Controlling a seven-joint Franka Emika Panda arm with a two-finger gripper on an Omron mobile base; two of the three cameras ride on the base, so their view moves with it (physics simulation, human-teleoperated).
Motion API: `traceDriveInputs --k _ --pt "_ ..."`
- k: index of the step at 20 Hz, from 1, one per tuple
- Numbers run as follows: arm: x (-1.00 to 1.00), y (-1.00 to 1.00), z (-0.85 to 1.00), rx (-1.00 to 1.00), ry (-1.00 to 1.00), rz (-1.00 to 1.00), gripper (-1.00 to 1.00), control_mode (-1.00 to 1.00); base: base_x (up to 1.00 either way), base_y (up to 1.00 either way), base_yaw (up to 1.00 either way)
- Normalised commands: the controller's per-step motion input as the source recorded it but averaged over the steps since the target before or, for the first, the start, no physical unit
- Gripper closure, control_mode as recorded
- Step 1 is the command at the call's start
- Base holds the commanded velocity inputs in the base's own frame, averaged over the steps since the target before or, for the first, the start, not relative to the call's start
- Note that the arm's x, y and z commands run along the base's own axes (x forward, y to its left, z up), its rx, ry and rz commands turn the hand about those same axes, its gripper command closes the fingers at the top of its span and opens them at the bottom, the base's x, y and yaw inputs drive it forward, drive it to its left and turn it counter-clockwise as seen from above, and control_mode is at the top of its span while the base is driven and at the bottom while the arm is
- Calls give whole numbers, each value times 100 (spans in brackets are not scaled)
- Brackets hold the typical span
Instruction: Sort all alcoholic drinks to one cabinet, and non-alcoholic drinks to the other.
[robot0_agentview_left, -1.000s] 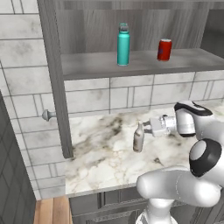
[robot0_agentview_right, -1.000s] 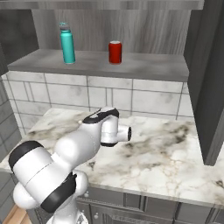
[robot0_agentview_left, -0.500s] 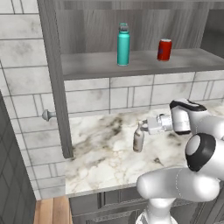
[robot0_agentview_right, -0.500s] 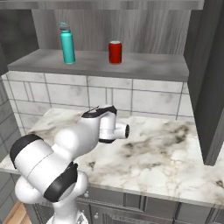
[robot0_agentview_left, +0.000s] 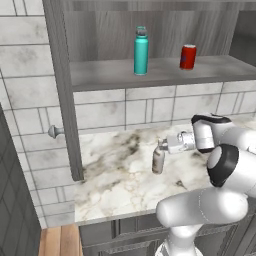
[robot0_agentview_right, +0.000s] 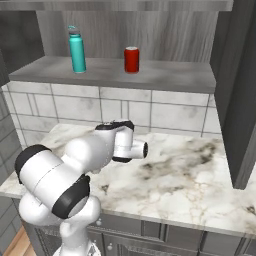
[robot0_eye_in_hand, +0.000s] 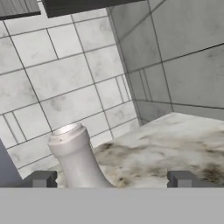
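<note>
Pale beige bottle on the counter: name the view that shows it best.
Left base view: the pale bottle stands whole on the marble counter. The hand view gives only its neck, close up; in the right base view the arm hides it.

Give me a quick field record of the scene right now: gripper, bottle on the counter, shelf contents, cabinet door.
gripper: open, fingers either side of the bottle's neck, not closed on it
pale bottle: upright on the marble counter, at the gripper
teal bottle: upright on the open cabinet's shelf
red can: on the same shelf, beside the teal bottle but apart from it
cabinet door: swung open, edge-on, round knob showing
held: nothing
</note>
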Motion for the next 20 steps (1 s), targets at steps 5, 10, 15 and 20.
traceDriveInputs --k 5,10,15,20 --pt "0 16 -8 0 2 0 -100 -100 0 0 0" --pt "0 15 0 0 0 0 -100 -100 0 0 0" --pt "0 11 0 0 0 0 -100 -100 0 0 0" --pt "0 4 0 0 0 0 100 -100 0 0 0"
